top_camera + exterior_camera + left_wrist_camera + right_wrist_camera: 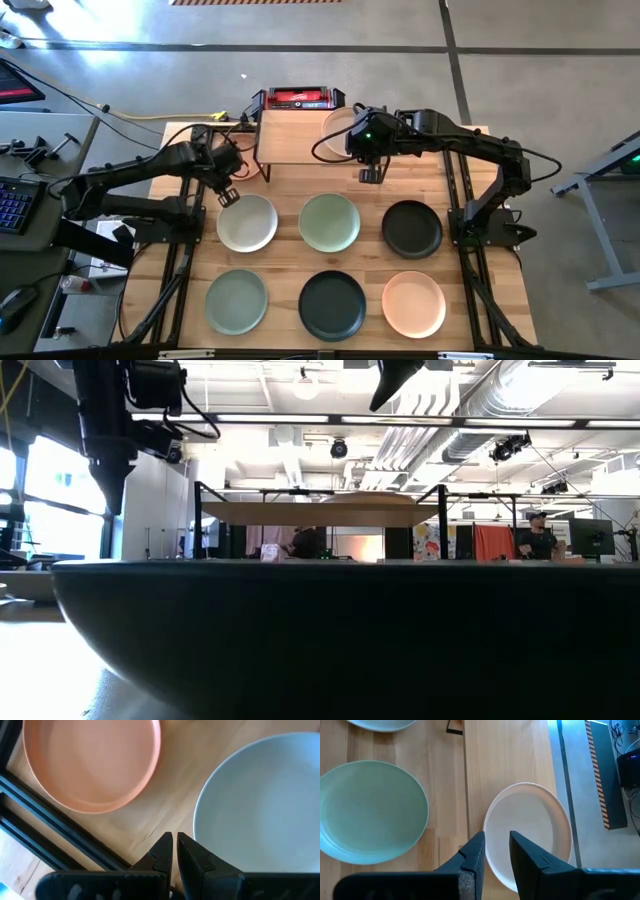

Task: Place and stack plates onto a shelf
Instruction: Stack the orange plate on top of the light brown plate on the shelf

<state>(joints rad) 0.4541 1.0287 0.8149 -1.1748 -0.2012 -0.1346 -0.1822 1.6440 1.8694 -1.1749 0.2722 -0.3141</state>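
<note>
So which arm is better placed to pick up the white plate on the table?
Left. The left gripper sits right at the rim of the white plate; the right gripper is farther off, by the shelf.

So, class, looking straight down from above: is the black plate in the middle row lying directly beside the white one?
No: a green plate lies between the white plate and the black plate in that row.

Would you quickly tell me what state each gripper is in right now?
Left gripper: shut, holding nothing, beside the white plate.
Right gripper: slightly open, empty, above a pale plate on the shelf.
</note>
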